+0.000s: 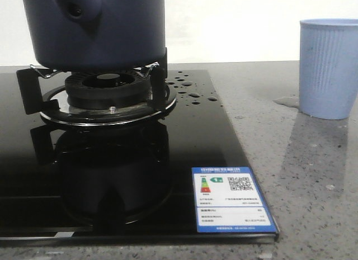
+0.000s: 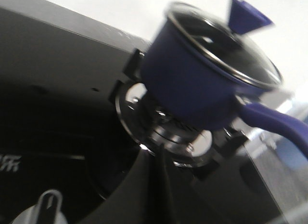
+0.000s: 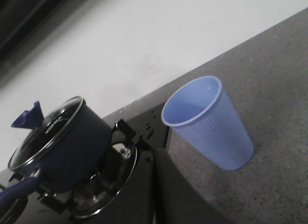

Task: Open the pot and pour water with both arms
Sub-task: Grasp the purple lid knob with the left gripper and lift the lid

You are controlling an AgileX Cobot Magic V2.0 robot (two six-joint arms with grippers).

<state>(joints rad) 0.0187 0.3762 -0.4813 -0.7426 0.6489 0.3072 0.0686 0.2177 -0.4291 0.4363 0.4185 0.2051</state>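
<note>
Pot point(image 1: 95, 31) sits lidded on the burner point(image 1: 106, 92); neither pincer's opening can be told.

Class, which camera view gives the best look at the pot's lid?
The left wrist view: the glass lid with its blue knob sits closed on the pot. The right wrist view shows it smaller; the front view cuts it off.

Grey countertop point(image 1: 313, 176) carries black cooktop point(image 1: 112, 176) (glossy); cup point(image 1: 328, 67) beside.
</note>
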